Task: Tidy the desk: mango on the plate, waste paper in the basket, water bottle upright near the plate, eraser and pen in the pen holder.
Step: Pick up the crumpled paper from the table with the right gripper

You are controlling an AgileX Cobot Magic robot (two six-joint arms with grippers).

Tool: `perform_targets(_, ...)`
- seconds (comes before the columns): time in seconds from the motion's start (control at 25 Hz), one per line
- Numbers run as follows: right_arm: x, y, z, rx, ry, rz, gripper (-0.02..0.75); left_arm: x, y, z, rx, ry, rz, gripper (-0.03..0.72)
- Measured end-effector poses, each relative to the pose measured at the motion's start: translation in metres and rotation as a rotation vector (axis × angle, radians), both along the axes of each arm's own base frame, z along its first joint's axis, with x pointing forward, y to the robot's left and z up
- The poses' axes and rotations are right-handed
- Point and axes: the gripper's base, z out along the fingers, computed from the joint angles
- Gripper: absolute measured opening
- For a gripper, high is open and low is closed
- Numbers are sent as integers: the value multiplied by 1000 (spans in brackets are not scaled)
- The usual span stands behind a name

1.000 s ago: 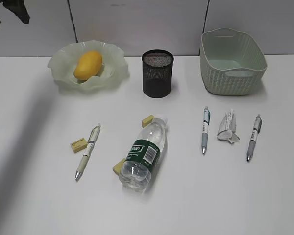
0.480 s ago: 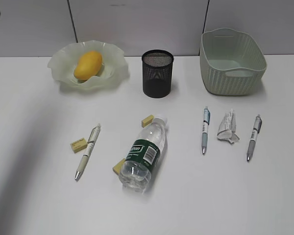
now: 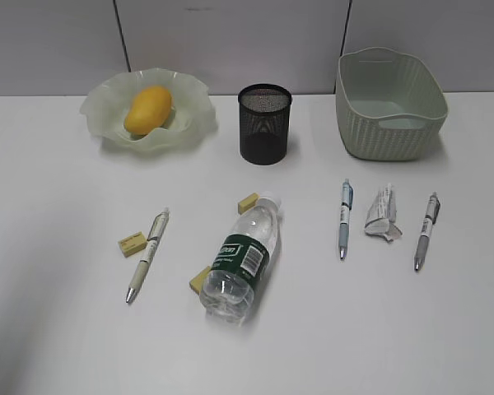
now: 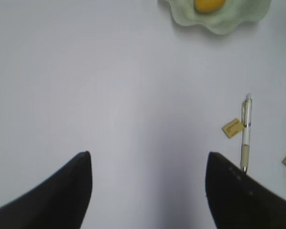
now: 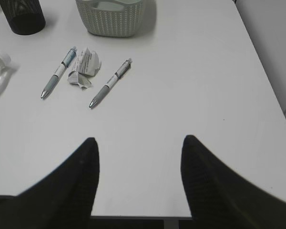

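The yellow mango (image 3: 147, 109) lies on the ruffled pale-green plate (image 3: 193, 125) at the back left of the desk (image 3: 58, 247). The water bottle (image 3: 243, 259) lies on its side in the middle. Small yellow erasers sit by it: one (image 3: 132, 243) beside a pen (image 3: 147, 254), one (image 3: 248, 202) near the cap, one (image 3: 199, 279) under the bottle's side. Two more pens (image 3: 344, 218) (image 3: 426, 230) flank the waste paper (image 3: 383, 213). The pen holder (image 3: 265, 123) and basket (image 3: 389, 103) stand at the back. My left gripper (image 4: 148, 157) hangs open over bare desk. My right gripper (image 5: 139, 143) is open near the desk's front right edge.
Grey partition panels (image 3: 230, 41) close off the back of the desk. In the right wrist view the desk's front edge (image 5: 138, 217) and right edge (image 5: 264, 71) show. Neither arm appears in the exterior view.
The dark arm at the top left corner of the exterior view has drawn out of the frame. Nothing on the desk has moved.
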Motion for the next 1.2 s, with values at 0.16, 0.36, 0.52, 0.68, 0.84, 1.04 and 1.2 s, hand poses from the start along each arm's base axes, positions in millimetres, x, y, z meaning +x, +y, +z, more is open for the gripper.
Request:
perform_targets(0.16,0,0,0,0,0,0,442,-42,3,-15,2,16,0,559)
perform_targets(0.36,0,0,0,0,0,0,442,-96,7,-32,-1,-60,0,559)
perform_targets(0.52,0,0,0,0,0,0,442,-143,11,-45,-12,-190,-1,557)
perform_targets(0.68,0,0,0,0,0,0,442,-180,13,-65,-21,-264,-2,557)
perform_targets(0.84,0,0,0,0,0,0,442,-211,15,-79,-30,-363,-2,551)
perform_targets(1.04,0,0,0,0,0,0,442,-240,17,-86,-41,-496,-3,543)
perform_targets(1.2,0,0,0,0,0,0,442,-256,18,-89,-46,-587,-3,543)
